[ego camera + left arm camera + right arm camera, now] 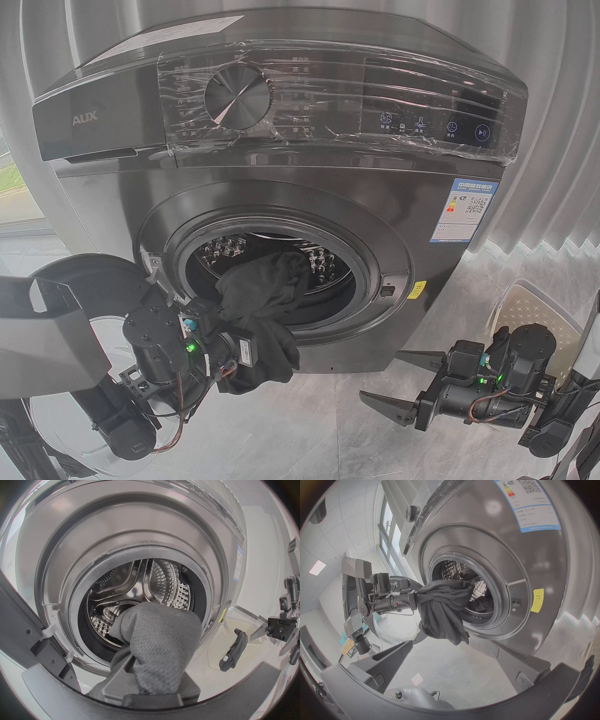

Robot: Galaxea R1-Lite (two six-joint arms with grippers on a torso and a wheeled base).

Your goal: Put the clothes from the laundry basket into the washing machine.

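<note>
My left gripper [220,312] is holding a black piece of clothing [265,294] tight, right at the round door hole of the washing machine [387,250]. The clothing is drooping down over the near rim. My right gripper [400,382] is hanging wide and empty, low on the right, near the laundry basket [531,309].

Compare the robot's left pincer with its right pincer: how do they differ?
The left pincer is shut on a crumpled black cloth garment; the right pincer is open, holding nothing. The left pincer is at the round opening of the grey washing machine; the right pincer is lower, over the floor. Both are black.
</note>
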